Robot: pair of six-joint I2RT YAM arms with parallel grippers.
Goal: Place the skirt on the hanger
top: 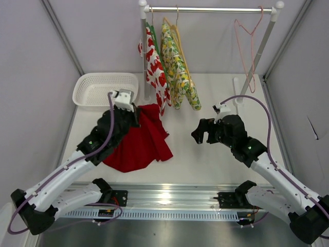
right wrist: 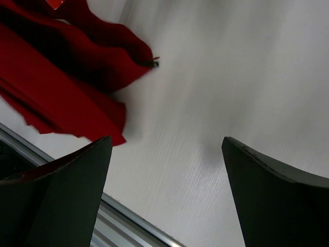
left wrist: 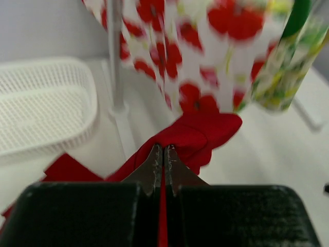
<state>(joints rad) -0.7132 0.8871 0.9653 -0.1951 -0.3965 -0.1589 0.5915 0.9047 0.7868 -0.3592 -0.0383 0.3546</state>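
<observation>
Blocky black left gripper point(left wrist: 163, 152) is closed with its thin metal tips on a fold of the soft red skirt point(left wrist: 205, 128); the right gripper point(right wrist: 165, 141) is spread wide, empty.

Even, diffuse light fills the top view: the white desk point(top: 216, 159) is bright, shadows on it are faint and soft, and a glare patch shines on the metal rail point(top: 164, 196) at the near edge. In the left wrist view the fruit-print garment point(left wrist: 205, 56) and the basket point(left wrist: 41, 103) are out of focus. In the right wrist view the dark right end effector point(right wrist: 167, 140) looks soft-edged, the skirt point(right wrist: 56, 87) smeared, with a dim shadow on the desk.
</observation>
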